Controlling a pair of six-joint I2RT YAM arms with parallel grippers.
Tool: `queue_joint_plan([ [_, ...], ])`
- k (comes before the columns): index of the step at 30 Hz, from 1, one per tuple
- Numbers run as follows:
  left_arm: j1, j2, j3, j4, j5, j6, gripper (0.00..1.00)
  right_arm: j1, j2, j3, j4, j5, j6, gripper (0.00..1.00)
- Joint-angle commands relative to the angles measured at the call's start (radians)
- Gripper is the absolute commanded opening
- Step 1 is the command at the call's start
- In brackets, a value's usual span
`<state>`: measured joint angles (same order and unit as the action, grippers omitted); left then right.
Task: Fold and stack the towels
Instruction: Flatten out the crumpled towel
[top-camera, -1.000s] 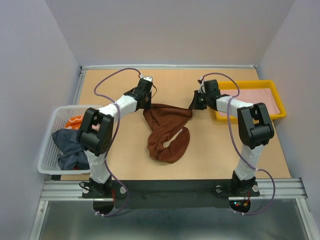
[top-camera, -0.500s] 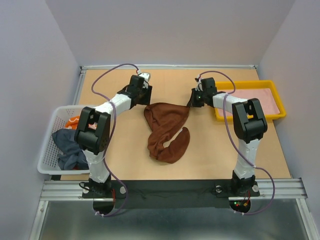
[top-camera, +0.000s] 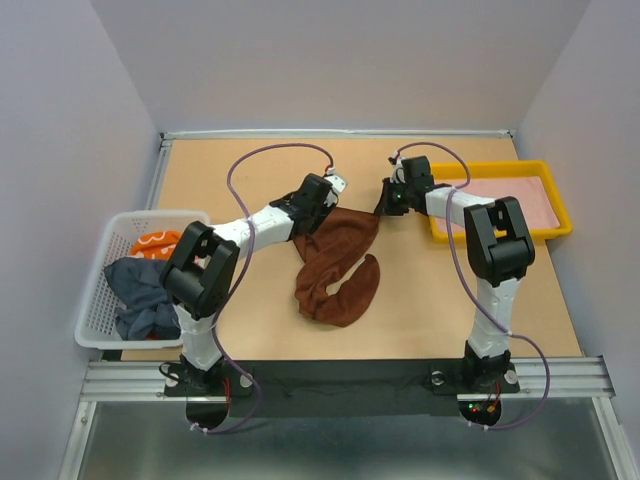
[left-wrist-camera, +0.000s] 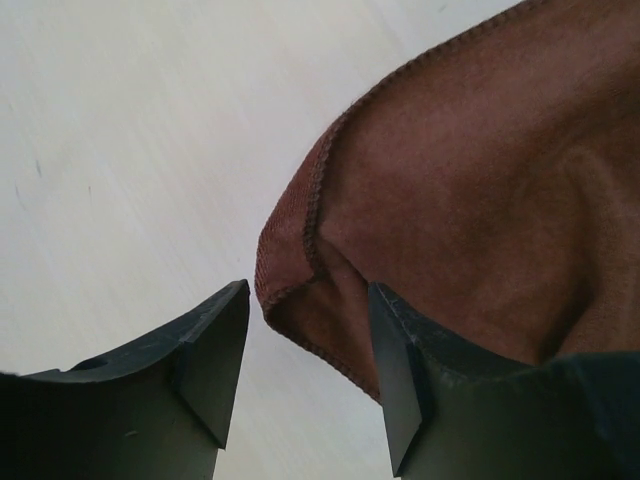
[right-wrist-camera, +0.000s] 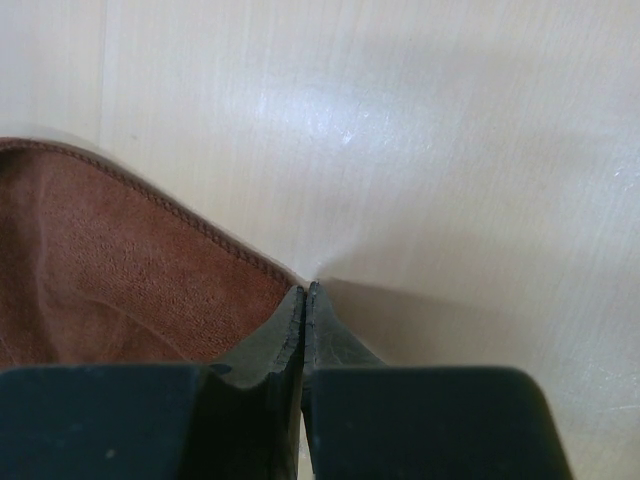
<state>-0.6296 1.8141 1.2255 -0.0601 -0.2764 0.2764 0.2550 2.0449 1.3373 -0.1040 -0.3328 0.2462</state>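
The reddish-brown towel (top-camera: 335, 265) lies crumpled in the middle of the table. My left gripper (top-camera: 322, 200) is open over its upper left edge. In the left wrist view a folded corner of the towel (left-wrist-camera: 480, 180) lies by the open gripper (left-wrist-camera: 310, 290), with the right finger above the cloth. My right gripper (top-camera: 384, 206) is shut at the towel's upper right corner. In the right wrist view the hemmed towel edge (right-wrist-camera: 110, 270) runs into the closed gripper (right-wrist-camera: 305, 290). A dark navy towel (top-camera: 140, 290) and an orange towel (top-camera: 150, 243) lie in the basket.
The white mesh basket (top-camera: 95, 320) stands at the left table edge. A yellow tray (top-camera: 555, 228) holding a pink cloth (top-camera: 510, 200) stands at the right, close to my right arm. Purple walls close in the table on three sides.
My left gripper has let go of the towel's left corner and moved right and nearer, over the towel's upper left edge. The towel's top has slackened. The right gripper has barely moved.
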Motion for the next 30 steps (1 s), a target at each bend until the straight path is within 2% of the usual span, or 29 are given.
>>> queue_joint_plan([
  [1,0.008,0.053,0.077,-0.050,-0.144,0.073,0.58,-0.005,-0.022,-0.023,0.029,-0.011,-0.025,0.01],
  [8,-0.007,0.114,0.112,-0.073,-0.210,0.102,0.52,-0.005,-0.019,-0.029,0.027,-0.012,-0.027,0.00],
  [21,-0.048,0.110,0.108,-0.076,-0.195,0.179,0.53,-0.006,-0.015,-0.032,0.027,-0.011,-0.028,0.00],
  [30,-0.048,0.169,0.134,-0.076,-0.234,0.190,0.52,-0.005,-0.015,-0.035,0.027,-0.014,-0.024,0.01],
])
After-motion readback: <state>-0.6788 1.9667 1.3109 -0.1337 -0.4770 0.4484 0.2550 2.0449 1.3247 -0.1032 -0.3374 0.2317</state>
